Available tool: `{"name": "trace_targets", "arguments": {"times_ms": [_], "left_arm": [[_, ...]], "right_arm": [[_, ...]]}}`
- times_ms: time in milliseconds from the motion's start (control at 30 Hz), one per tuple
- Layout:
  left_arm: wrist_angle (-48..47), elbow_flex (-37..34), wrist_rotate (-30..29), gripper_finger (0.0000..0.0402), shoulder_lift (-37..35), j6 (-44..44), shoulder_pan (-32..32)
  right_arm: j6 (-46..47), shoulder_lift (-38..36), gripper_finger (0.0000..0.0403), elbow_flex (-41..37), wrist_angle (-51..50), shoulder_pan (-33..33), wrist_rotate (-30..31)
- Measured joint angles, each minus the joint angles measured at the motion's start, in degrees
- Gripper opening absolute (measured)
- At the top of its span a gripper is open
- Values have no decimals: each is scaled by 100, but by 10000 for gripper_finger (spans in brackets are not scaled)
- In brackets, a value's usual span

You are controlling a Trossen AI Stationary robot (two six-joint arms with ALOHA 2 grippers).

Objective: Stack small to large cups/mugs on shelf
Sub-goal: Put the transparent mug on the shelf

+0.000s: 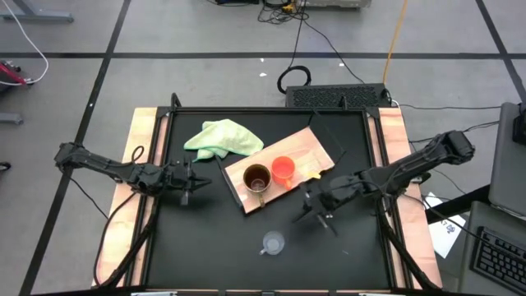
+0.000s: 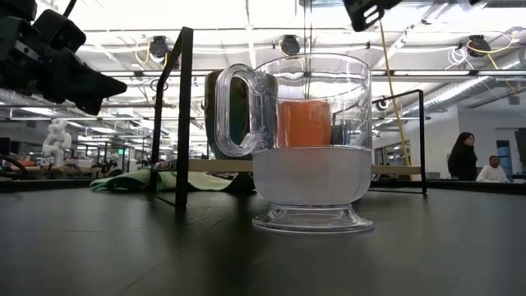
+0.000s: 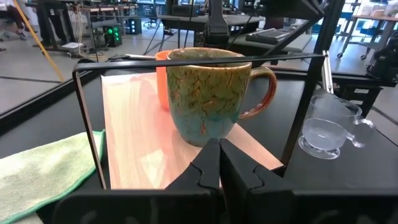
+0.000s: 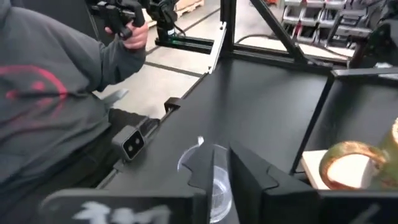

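We note the shelf (image 1: 308,150) bearing the tan-brown mug (image 1: 256,178) beside the orange cup (image 1: 283,170), the glass cup (image 1: 272,242) apart on the table, left gripper (image 1: 191,182) closed empty, right gripper (image 1: 316,215) slightly parted, empty.

Around the work area lies a grey floor (image 1: 205,37) marked off by dark lines into large squares, with black and yellow cables (image 1: 312,33) trailing across its far side. At the right edge stands a desk carrying a keyboard (image 1: 498,256), with loose papers (image 1: 448,230) on the floor beside it. Seen level from the table, the room is a broad open workshop under long ceiling lights (image 2: 246,16), with benches and equipment far off on the left. Two people (image 2: 472,160) are at the far right, possibly at a desk. Close by, a person in a grey top (image 4: 50,87) holds a dark device.
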Motion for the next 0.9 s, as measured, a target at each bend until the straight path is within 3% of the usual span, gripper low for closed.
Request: {"name": "trace_targets", "arguments": {"times_ms": [433,633,900], "left_arm": [[-192,0,4,3,2,-7,0],[-179,0,4,13,2,-24,0],[-170,1,4,4,1,-4,0]], "right_arm": [[457,760,188,1153,-968,387,143],[812,1079,202,1283,-999,658,1035],[1326,1638,201,1365,-1210,567,1174]]}}
